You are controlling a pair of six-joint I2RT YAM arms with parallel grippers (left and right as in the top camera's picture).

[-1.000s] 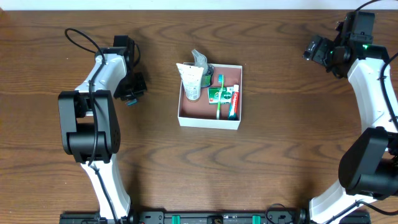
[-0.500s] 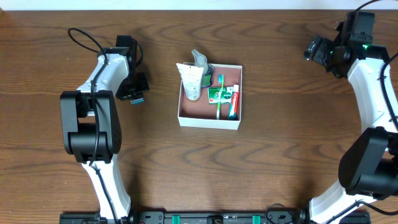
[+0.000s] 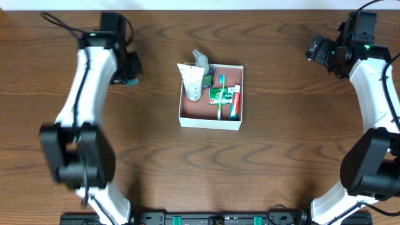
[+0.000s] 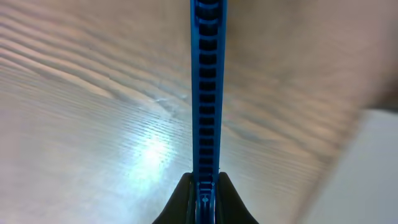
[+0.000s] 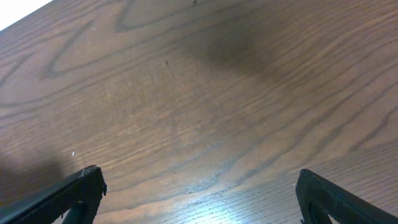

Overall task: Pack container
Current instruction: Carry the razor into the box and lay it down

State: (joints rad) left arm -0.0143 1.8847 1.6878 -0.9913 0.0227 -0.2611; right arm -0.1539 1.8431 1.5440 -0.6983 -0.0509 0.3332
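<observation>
The container (image 3: 210, 122) is a square white-walled box with a pink-brown inside, at the table's middle. In it lie a white tube (image 3: 192, 80), a green toothbrush (image 3: 220, 94) and a red and green toothpaste box (image 3: 233, 102). My left gripper (image 3: 128, 74) is left of the container, shut on a thin blue ribbed comb-like piece (image 3: 130, 82). In the left wrist view the blue piece (image 4: 206, 93) stands edge-on between the jaws of the gripper (image 4: 205, 182), above the wood. My right gripper (image 3: 315, 50) is open and empty at the far right; it also shows in the right wrist view (image 5: 199, 193).
The wooden table (image 3: 281, 144) spreads around the container. A pale edge (image 4: 367, 180) shows at the right of the left wrist view, blurred. The table's back edge (image 3: 250, 5) runs close behind both arms.
My left arm has swung up and stretched out, carrying the gripper and the blue piece a little back and left. The right arm and the container have not moved.
</observation>
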